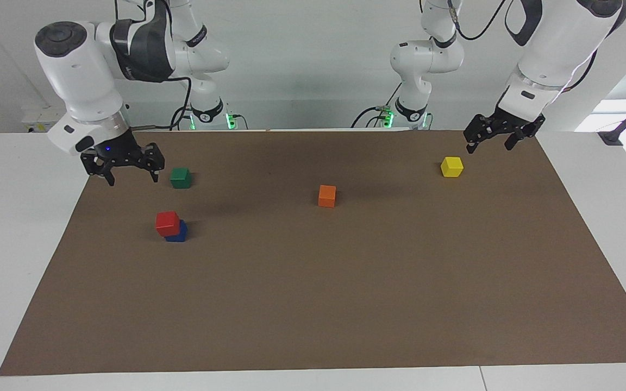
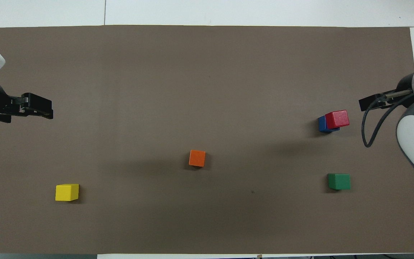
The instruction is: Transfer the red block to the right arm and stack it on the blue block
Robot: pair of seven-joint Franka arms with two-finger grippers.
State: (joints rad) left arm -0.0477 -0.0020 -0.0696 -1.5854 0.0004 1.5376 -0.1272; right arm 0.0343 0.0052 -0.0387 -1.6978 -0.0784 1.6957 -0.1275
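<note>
The red block (image 1: 167, 222) sits on top of the blue block (image 1: 178, 233), a little off-centre, on the brown mat toward the right arm's end. The pair also shows in the overhead view, red block (image 2: 337, 119) on blue block (image 2: 322, 124). My right gripper (image 1: 132, 175), with a blue light at its wrist, is open and empty, raised over the mat's edge beside the green cube, apart from the stack; it also shows in the overhead view (image 2: 367, 103). My left gripper (image 1: 489, 145) is open and empty, waiting over the mat's edge at the left arm's end, also in the overhead view (image 2: 45, 109).
A green cube (image 1: 180, 177) lies nearer to the robots than the stack. An orange cube (image 1: 327, 195) lies mid-mat. A yellow cube (image 1: 451, 166) lies near the left gripper. The brown mat (image 1: 345, 304) covers most of the white table.
</note>
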